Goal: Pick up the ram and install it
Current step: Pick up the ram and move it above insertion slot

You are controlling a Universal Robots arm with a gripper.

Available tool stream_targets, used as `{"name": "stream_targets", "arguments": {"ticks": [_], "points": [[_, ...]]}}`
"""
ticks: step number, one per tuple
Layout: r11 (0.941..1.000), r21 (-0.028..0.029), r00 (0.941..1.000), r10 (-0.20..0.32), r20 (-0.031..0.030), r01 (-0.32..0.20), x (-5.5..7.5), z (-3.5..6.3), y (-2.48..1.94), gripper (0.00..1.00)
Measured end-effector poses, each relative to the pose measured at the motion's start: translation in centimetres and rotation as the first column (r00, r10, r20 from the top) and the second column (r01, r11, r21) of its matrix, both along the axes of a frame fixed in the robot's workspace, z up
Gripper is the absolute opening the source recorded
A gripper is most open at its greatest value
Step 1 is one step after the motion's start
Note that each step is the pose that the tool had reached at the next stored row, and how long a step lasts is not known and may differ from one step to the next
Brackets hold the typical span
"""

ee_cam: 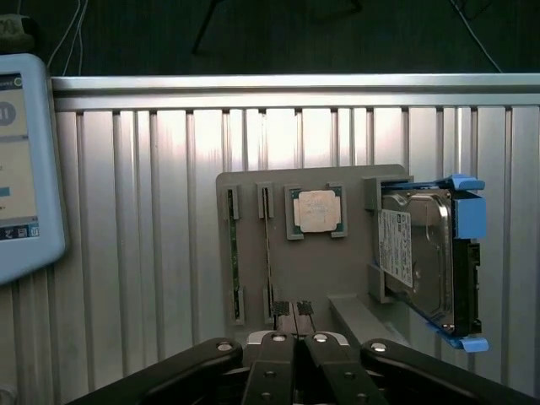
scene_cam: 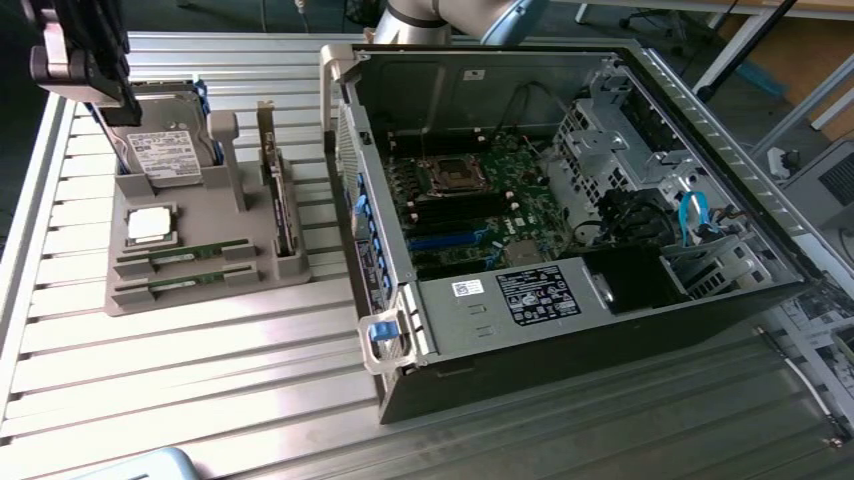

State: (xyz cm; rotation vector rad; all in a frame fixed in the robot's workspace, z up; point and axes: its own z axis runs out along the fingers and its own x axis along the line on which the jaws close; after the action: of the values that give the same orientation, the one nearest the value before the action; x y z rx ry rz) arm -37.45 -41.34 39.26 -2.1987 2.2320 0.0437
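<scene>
The ram [scene_cam: 182, 255] lies unlifted in its slot of the grey holder [scene_cam: 267, 270], beside a twin stick [scene_cam: 178, 286] and at the exterior view's left of the open computer case [scene_cam: 400, 110], so we log pickup and install both outstanding, while the pincer [ee_cam: 294, 312] hovers above the holder, fully closed and gripping nothing.

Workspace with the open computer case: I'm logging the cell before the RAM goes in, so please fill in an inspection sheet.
Surface: slatted metal table.
Job's things: two ram sticks lying in the grey holder; open computer case beside it.
Clutter: hard drive, CPU chip, expansion card in the holder.
Gripper: gripper shut, nothing seen in it, above the holder.
Cables: blue cable inside the case.
Surroundings: touchscreen by the table.
</scene>
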Motion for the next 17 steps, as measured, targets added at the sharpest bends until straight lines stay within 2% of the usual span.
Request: {"name": "stream_targets", "arguments": {"ticks": [4, 17], "points": [[1.0, 0.0001, 1.0, 0.0, 0.0, 0.0, 0.0, -0.04, 0.0, 0.11], [1.0, 0.0, 1.0, 0.0, 0.0, 0.0, 0.0, -1.12, 0.0, 0.11]]}}
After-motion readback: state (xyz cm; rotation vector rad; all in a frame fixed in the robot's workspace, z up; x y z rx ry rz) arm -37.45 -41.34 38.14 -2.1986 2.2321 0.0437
